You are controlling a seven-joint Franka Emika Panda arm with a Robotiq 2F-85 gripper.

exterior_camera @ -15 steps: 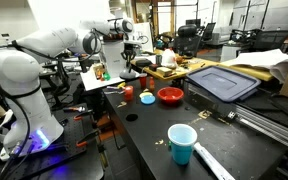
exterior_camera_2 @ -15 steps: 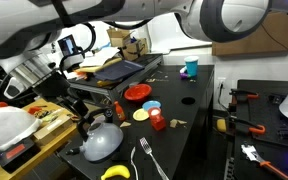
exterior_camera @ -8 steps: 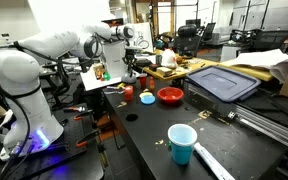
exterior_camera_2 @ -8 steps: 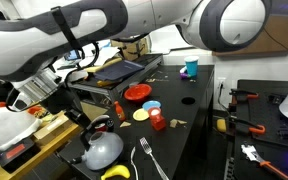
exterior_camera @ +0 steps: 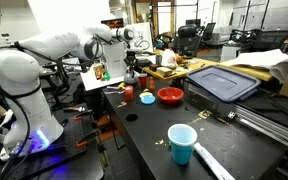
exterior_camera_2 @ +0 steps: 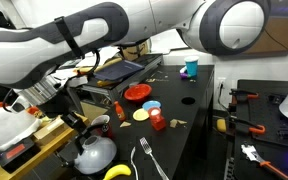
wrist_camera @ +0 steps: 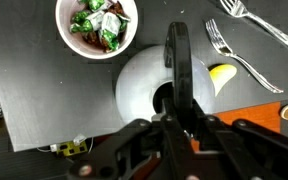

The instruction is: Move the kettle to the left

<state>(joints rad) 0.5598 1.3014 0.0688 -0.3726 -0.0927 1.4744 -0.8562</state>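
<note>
The kettle (exterior_camera_2: 94, 153) is a rounded silver body with a dark arched handle (exterior_camera_2: 97, 124), standing near the front corner of the black table (exterior_camera_2: 189, 110). In the wrist view its dome (wrist_camera: 144, 85) fills the middle, with the handle (wrist_camera: 177, 50) running up over it. My gripper (wrist_camera: 181, 105) is shut on the handle from above. In an exterior view the gripper (exterior_camera_2: 86, 127) sits right over the kettle. In an exterior view the gripper (exterior_camera: 132, 62) is at the table's far end, and the kettle (exterior_camera: 131, 74) is small and dim below it.
A red cup of wrapped sweets (wrist_camera: 97, 24), two forks (wrist_camera: 234, 52) and a yellow banana (wrist_camera: 222, 74) lie close to the kettle. A red bowl (exterior_camera: 170, 96), a small blue dish (exterior_camera: 147, 98) and a light-blue cup (exterior_camera: 181, 143) stand further along the table.
The gripper and the kettle have shifted together, lower in the exterior view. The gripper stays shut on the handle.
</note>
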